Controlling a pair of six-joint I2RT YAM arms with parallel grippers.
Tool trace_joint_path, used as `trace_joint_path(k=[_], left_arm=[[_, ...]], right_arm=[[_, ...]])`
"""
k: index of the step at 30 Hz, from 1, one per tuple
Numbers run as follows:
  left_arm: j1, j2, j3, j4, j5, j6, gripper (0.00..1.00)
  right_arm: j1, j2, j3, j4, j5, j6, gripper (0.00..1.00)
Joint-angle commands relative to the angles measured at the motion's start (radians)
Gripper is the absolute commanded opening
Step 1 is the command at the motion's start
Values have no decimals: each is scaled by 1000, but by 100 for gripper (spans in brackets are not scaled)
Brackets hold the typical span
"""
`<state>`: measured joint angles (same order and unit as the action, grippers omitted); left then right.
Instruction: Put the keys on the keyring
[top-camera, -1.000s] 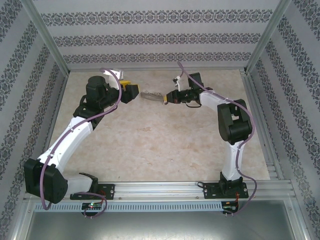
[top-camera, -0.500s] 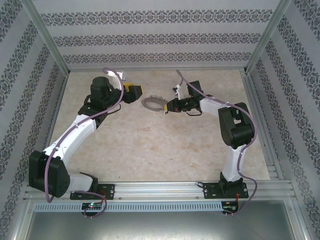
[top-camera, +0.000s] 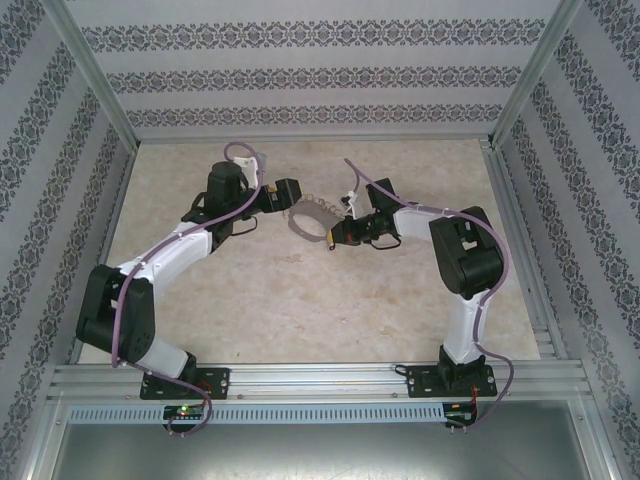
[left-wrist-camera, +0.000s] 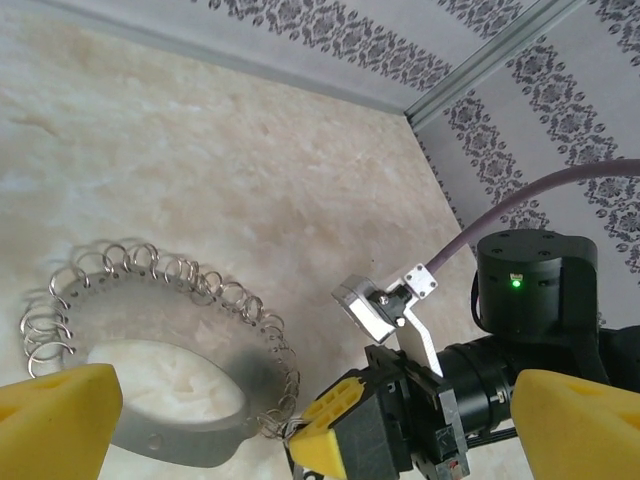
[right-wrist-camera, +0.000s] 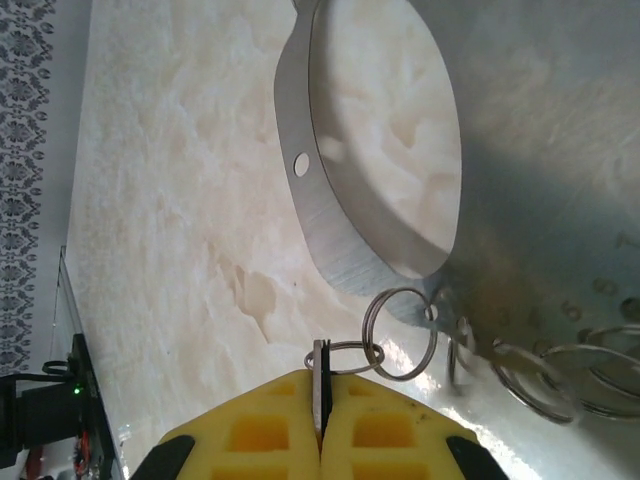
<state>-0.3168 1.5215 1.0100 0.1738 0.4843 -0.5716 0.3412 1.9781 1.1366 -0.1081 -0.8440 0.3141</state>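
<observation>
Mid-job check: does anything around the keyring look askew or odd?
Nothing looks damaged or spilled. One oddity: the keyring is held only indirectly. The right gripper is shut on a thin metal piece linked to one small rim ring. The left gripper is open near it, gripping nothing.

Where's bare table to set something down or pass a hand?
Free: the wide table patch between the two arms, from keyring to near rail; also the strip along the back wall. Crowded: around the keyring, where the open left gripper and right gripper, pinching a key, meet.
</observation>
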Motion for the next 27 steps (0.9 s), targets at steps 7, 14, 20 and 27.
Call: trace_joint_path(k=[7,14,20,27], left_arm=[[-53,81,25,101,-46,-89,100],[-71,120,44,118,-48,-102,100],[-84,147,53,133,-51,-116,100],[-87,158,52,155,-58,-125,100]], right_arm=[[62,5,-58,-15,33,39,0],[95,-14,-85,-11,45,51,25],[125,-46,-107,-1,52,66,35],[151,-79,-113,16,36,85,42]])
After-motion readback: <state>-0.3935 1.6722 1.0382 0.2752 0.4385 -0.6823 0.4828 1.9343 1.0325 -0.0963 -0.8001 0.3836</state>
